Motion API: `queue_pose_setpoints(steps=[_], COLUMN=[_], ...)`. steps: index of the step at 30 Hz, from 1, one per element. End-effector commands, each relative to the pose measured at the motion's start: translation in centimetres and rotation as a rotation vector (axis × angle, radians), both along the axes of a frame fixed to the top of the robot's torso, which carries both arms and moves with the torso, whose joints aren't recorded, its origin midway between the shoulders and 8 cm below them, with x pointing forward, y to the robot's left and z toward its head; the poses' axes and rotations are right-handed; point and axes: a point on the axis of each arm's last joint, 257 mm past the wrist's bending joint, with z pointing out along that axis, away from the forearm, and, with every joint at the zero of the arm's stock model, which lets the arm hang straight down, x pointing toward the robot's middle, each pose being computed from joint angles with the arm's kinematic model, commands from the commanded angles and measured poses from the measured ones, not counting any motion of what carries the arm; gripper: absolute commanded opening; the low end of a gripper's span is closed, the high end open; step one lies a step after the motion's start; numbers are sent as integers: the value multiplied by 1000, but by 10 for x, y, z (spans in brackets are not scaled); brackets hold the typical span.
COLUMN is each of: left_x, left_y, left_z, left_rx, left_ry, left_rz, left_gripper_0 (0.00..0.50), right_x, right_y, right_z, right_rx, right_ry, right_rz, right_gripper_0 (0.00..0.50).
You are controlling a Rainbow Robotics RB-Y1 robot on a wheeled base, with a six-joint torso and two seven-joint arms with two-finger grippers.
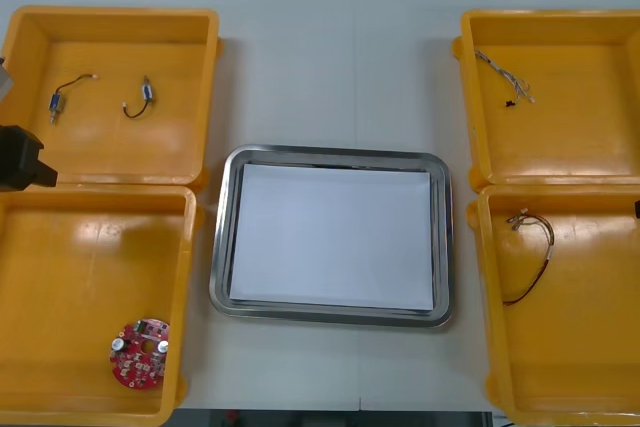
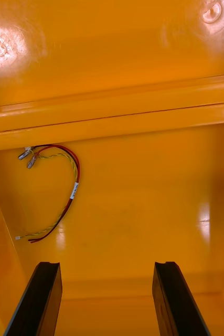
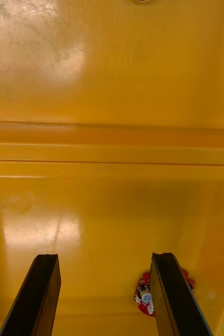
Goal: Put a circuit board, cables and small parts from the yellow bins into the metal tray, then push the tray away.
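Left gripper (image 3: 106, 257) and right gripper (image 2: 107, 265) gape empty. Circuit board (image 3: 142, 296) lies half-hidden behind one left finger; descending straight could hit the bin rims.

The left gripper (image 3: 105, 258) stands open, its 2 black fingers (image 3: 43, 294) well apart and parallel (flat-tipped, widening a little toward their bases). The right gripper (image 2: 106, 265) is likewise open, its 2 fingers (image 2: 172, 299) spread about as wide. In the front view, a black part of the left arm (image 1: 22, 159) juts in from the side.

Four bins (image 1: 150, 147) (image 1: 90, 247) (image 1: 570, 137) (image 1: 580, 347), two cables (image 1: 505, 77) (image 1: 530, 257), one board (image 1: 140, 352) (red)
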Motion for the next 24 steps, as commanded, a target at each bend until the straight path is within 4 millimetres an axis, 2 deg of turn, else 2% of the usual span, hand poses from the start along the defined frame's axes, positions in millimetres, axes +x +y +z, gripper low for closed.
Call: queue_pose_setpoints(steps=[1, 24], left_x=[-4, -4], left_y=[20, 20], left_z=[13, 13], left_rx=[91, 91], left_ry=[-25, -25], left_rz=[-56, -56], left_gripper_0=[500, 500], right_x=[-4, -4], right_y=[-5, -5], right_z=[7, 7], right_rx=[-47, -47], right_ry=[-6, -6], right_rz=[35, 35], right_gripper_0=[500, 500])
